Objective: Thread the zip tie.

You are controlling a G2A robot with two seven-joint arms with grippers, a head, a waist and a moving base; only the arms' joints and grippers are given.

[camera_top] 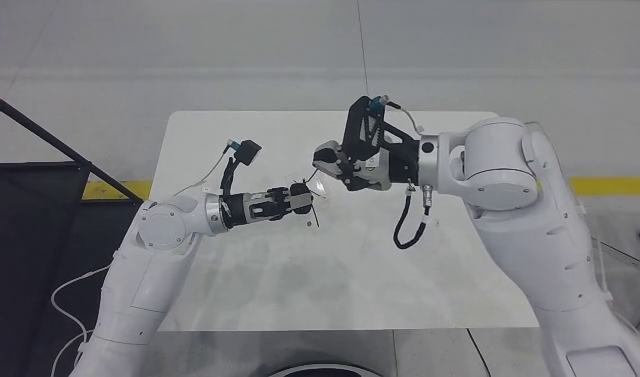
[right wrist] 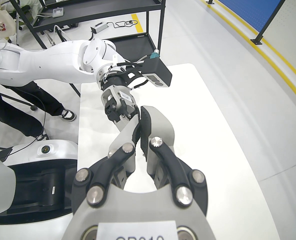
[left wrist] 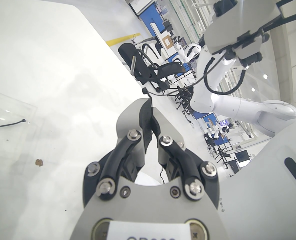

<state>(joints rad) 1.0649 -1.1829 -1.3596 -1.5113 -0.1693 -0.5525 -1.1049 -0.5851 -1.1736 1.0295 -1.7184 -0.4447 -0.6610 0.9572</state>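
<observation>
From my seat, the left gripper [camera_top: 303,199] is pressed together on the zip tie [left wrist: 151,101]. In its own wrist view the thin black strap stands up out of the black pads [left wrist: 145,123] and ends in a small head just past the fingertips. The tie is held in the air over the table [camera_top: 250,137], somewhat nearer the far edge than the near one and roughly midway between the left and right edges.

The right gripper [camera_top: 325,161] sits just beside the left one, tips almost meeting it. Its pads are closed against each other too. Whether any of the strap is caught between them I cannot tell (it is too thin to pick out from that wrist).

A second zip tie [left wrist: 6,125] lies flat on a clear plastic sheet [left wrist: 10,106] on the tabletop, apart from both grippers. A small brown crumb [left wrist: 39,162] rests on the bare surface near the sheet.

As for writing, a white sticker [left wrist: 143,232] on the left gripper's base carries dark characters, cut off at the frame edge, so I can't make them out whole. A similar white label [right wrist: 137,231] sits on the right gripper's base, likewise cropped. A smaller tag [right wrist: 126,97] shows on the left gripper's body, too small to read. A black camera box [right wrist: 156,72] rides on the left wrist.
</observation>
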